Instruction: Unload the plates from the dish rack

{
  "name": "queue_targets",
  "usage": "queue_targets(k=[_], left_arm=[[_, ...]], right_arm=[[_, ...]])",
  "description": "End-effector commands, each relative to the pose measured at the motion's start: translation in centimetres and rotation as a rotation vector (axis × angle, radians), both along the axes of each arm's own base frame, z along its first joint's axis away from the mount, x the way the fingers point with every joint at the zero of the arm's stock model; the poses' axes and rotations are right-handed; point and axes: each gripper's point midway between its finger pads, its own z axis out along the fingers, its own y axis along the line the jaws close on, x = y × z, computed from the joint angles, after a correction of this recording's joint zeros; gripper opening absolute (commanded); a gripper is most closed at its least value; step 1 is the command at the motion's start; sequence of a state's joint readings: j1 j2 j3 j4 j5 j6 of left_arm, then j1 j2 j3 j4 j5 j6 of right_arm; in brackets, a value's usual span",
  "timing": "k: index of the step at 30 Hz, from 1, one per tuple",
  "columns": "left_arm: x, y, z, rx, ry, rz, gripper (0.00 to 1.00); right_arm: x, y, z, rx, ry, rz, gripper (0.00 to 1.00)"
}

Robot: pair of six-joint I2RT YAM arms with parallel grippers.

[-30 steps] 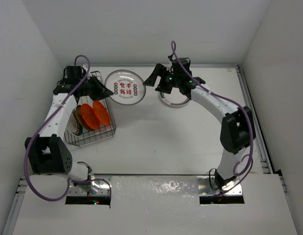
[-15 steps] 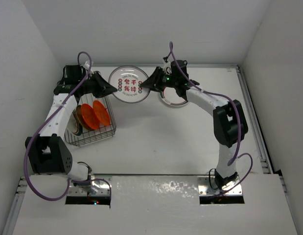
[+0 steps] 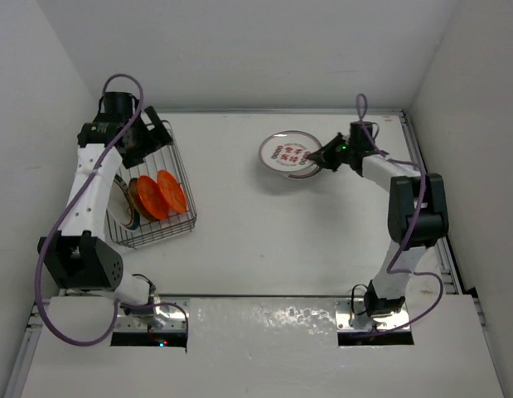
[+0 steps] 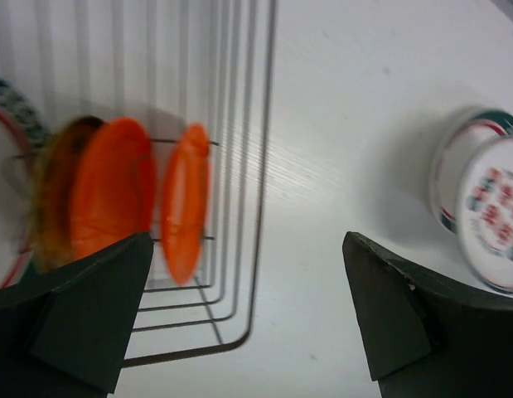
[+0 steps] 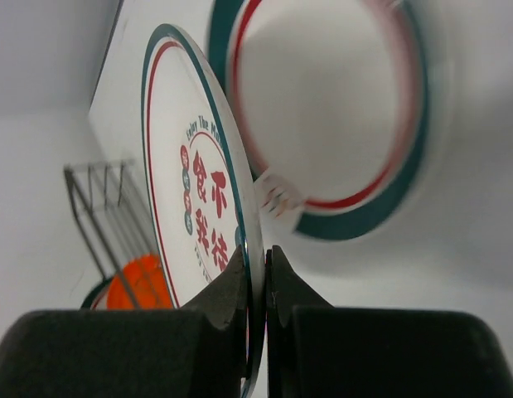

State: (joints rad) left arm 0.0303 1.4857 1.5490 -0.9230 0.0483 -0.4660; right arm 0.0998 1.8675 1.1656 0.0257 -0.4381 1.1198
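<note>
The right gripper is pressed together on the rim of a white plate with red characters, which tilts only moderately, its printed face turned to the gripper's left. Just beyond and below that gripper lies a second teal-rimmed plate, flat on the surface, so stacking looks like a matter of laying the held plate down over it. The left gripper hangs spread wide and empty, much the nearer one to the dish rack beneath it. Four plates stand on edge there, below and to its left: two plain orange, one darker blurred one, one white. Two are out.
</note>
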Motion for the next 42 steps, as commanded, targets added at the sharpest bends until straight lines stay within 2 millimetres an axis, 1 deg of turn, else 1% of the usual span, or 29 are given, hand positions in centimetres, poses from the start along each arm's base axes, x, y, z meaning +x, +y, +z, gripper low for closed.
queue_targets(k=[1, 2, 4, 5, 7, 8, 10, 11, 13, 14, 15, 16, 17, 19, 20, 21, 23, 24, 26, 27, 30, 32, 33, 34, 35, 36, 38, 39, 42], left_arm=[[-3.9, 6.2, 4.1, 0.306, -0.009, 0.173, 0.95], [-4.8, 6.9, 4.8, 0.336, -0.024, 0.199, 0.96], [-6.1, 8.0, 4.8, 0.394, -0.019, 0.236, 0.96], [-6.4, 8.2, 4.7, 0.406, -0.012, 0.238, 0.96], [-7.0, 8.6, 4.4, 0.429, 0.007, 0.25, 0.96], [-7.5, 8.8, 4.4, 0.436, 0.014, 0.257, 0.96], [-8.2, 9.4, 4.8, 0.462, 0.009, 0.293, 0.96], [-8.6, 9.7, 4.9, 0.472, 0.013, 0.307, 0.97], [-10.0, 10.9, 5.2, 0.521, 0.039, 0.382, 1.0], [-10.6, 11.5, 5.4, 0.547, 0.05, 0.417, 1.0], [-11.4, 12.6, 6.0, 0.591, 0.052, 0.482, 1.0], [-12.1, 13.0, 6.0, 0.611, 0.068, 0.503, 1.0], [-12.7, 13.5, 6.3, 0.641, 0.07, 0.533, 1.0], [-13.5, 13.8, 6.6, 0.652, 0.072, 0.563, 1.0], [-13.6, 13.9, 6.5, 0.657, 0.074, 0.569, 1.0], [-13.8, 14.1, 6.4, 0.666, 0.08, 0.576, 1.0], [-14.0, 14.2, 6.2, 0.676, 0.093, 0.58, 1.0], [-14.0, 14.3, 6.0, 0.681, 0.102, 0.581, 1.0], [-14.0, 14.3, 5.8, 0.676, 0.111, 0.576, 1.0], [-13.9, 14.2, 5.6, 0.669, 0.11, 0.574, 1.0], [-13.9, 14.1, 4.9, 0.658, 0.124, 0.564, 1.0], [-13.9, 14.1, 4.7, 0.655, 0.13, 0.557, 1.0], [-13.9, 14.1, 4.7, 0.655, 0.129, 0.557, 1.0], [-13.9, 14.1, 4.6, 0.656, 0.132, 0.556, 1.0], [-13.9, 14.1, 4.6, 0.66, 0.135, 0.557, 1.0], [-13.9, 14.1, 4.5, 0.66, 0.137, 0.556, 1.0], [-13.8, 14.1, 4.5, 0.656, 0.133, 0.554, 1.0], [-13.7, 14.1, 4.3, 0.655, 0.136, 0.552, 1.0], [-13.3, 14.0, 3.8, 0.647, 0.142, 0.533, 1.0]], right_arm=[[1.5, -4.4, 2.4, -0.083, -0.081, -0.018, 0.0], [1.8, -6.4, 1.9, -0.098, -0.07, -0.044, 0.0], [2.0, -7.5, 0.6, -0.126, -0.04, -0.031, 0.0], [2.2, -8.2, 0.3, -0.125, -0.031, -0.035, 0.0], [2.7, -8.6, -0.1, -0.14, -0.014, -0.008, 0.0], [2.8, -8.6, -1.3, -0.147, 0.017, 0.004, 0.02], [3.0, -8.7, -1.6, -0.164, 0.027, 0.027, 0.03], [3.0, -8.7, -2.3, -0.168, 0.047, 0.033, 0.07], [3.0, -8.9, -2.5, -0.184, 0.05, 0.046, 0.14], [3.1, -8.9, -2.7, -0.19, 0.059, 0.053, 0.23], [3.1, -9.0, -2.7, -0.195, 0.062, 0.057, 0.26], [3.2, -9.0, -2.7, -0.201, 0.062, 0.062, 0.28], [3.3, -9.0, -2.7, -0.215, 0.066, 0.075, 0.37], [3.2, -8.9, -2.7, -0.246, 0.088, 0.087, 0.57], [3.1, -9.2, -2.8, -0.287, 0.113, 0.095, 0.62], [2.9, -8.9, -2.8, -0.313, 0.128, 0.109, 0.69], [2.7, -9.3, -3.1, -0.385, 0.176, 0.117, 0.72], [2.6, -8.9, -3.3, -0.396, 0.186, 0.125, 0.75], [2.7, -8.6, -3.6, -0.389, 0.206, 0.123, 0.76], [2.5, -8.4, -4.4, -0.373, 0.227, 0.128, 0.76], [2.5, -8.1, -5.2, -0.353, 0.246, 0.134, 0.76], [2.7, -8.1, -5.3, -0.349, 0.256, 0.14, 0.77], [2.5, -7.9, -5.9, -0.342, 0.274, 0.151, 0.77], [2.6, -8.0, -5.6, -0.347, 0.281, 0.152, 0.77], [2.3, -6.8, -5.6, -0.362, 0.282, 0.181, 0.77], [2.3, -7.1, -5.5, -0.388, 0.286, 0.175, 0.77], [2.4, -7.2, -5.2, -0.394, 0.272, 0.172, 0.78], [2.5, -7.3, -5.1, -0.402, 0.266, 0.169, 0.98], [3.2, -6.9, -4.3, -0.378, 0.237, 0.18, 0.99]])
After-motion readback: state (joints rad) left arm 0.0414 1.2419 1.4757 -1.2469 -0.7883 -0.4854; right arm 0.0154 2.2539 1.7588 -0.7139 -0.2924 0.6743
